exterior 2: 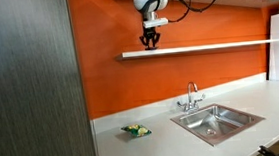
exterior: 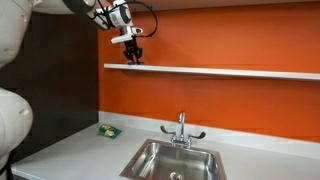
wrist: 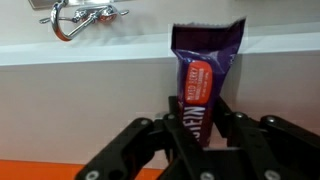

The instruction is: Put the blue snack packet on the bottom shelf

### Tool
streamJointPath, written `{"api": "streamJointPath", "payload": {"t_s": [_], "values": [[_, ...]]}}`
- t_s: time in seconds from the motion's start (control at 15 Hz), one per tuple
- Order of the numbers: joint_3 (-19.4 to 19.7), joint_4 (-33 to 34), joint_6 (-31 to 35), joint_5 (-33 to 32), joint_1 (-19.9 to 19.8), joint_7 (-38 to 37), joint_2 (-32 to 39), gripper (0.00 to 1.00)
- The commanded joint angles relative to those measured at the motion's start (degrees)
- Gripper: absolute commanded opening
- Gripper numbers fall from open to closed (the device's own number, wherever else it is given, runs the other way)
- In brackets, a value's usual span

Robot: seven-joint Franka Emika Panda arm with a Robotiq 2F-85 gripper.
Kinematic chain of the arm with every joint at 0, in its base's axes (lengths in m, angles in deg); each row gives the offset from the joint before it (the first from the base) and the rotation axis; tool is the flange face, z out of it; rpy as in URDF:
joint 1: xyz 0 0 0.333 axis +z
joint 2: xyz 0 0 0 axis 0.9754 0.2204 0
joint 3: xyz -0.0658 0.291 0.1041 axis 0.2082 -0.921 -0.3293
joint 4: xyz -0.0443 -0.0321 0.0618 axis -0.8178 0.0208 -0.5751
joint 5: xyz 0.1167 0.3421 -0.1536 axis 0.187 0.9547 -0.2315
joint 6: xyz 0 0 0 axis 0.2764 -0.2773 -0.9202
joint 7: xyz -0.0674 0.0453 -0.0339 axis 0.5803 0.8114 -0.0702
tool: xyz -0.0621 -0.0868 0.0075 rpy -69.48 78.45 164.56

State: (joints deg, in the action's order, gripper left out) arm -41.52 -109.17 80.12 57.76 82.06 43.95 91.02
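Gripper (wrist: 200, 118) is clamping blue snack packet (wrist: 208, 55) upright btwn its fingers, right at bottom shelf (exterior: 220, 71); green packet (exterior: 109, 131) is lying on countertop (exterior: 70, 152) below.

An orange wall (exterior: 230, 100) is filling the back of the room in both exterior views. A dark wood-grain panel (exterior 2: 30, 87) is standing upright beside it. Below, a pale grey counter (exterior 2: 155, 147) is running along the wall, holding a steel sink (exterior 2: 219, 127) with a chrome faucet (exterior 2: 192, 94) rising behind it. Soft, even light is falling over everything.
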Motion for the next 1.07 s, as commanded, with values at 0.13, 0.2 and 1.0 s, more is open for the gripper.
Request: {"api": "streamJointPath", "payload": {"t_s": [0.13, 0.2, 1.0], "values": [[0.0, 5.3, -3.3, -0.1, 0.0, 2.0, 3.4, 0.63], [0.1, 5.3, -3.3, -0.2, 0.0, 1.8, 3.3, 0.65], [0.2, -1.3, -2.1, -0.8, 1.2, -0.5, -2.9, 1.00]]}}
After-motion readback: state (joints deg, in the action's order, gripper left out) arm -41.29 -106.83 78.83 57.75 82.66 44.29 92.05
